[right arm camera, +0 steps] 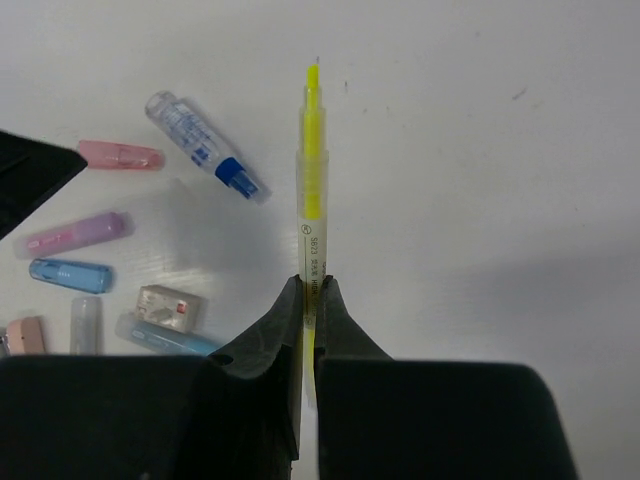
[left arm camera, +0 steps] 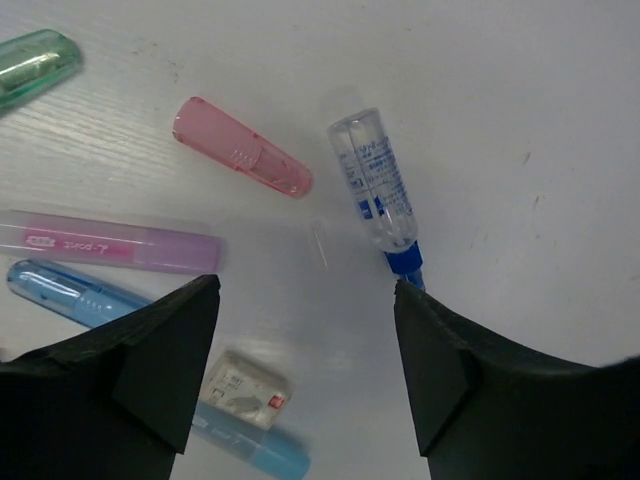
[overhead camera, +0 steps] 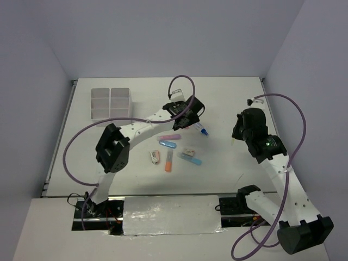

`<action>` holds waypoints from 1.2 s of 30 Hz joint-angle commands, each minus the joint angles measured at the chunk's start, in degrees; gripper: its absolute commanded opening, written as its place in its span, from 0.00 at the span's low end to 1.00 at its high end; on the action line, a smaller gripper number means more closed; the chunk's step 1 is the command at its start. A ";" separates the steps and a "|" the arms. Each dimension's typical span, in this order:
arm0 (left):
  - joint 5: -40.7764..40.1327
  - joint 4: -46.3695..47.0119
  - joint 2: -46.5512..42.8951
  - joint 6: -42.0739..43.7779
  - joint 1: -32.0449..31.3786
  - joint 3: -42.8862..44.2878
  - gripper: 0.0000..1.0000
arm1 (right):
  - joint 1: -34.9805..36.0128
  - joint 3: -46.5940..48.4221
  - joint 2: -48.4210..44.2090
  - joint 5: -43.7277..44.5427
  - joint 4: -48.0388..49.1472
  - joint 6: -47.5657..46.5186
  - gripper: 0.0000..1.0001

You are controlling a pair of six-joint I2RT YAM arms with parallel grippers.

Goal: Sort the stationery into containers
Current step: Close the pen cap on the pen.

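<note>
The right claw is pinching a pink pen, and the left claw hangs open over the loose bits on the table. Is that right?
Not quite. The right gripper pinches a yellow pen, not a pink one; the right wrist view shows it. The left gripper does hang open over the loose stationery.

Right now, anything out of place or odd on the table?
Nothing spilled or broken. Only oddity: the right end effector pinches the yellow pen with most of its visible length sticking out ahead. Other stationery lies loose at mixed angles mid-table, apart from the containers.
</note>
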 commanded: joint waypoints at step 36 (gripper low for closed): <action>-7.33 -15.37 28.05 -5.25 -3.63 26.82 0.59 | -0.18 -3.08 -8.88 -7.05 4.70 -1.25 0.00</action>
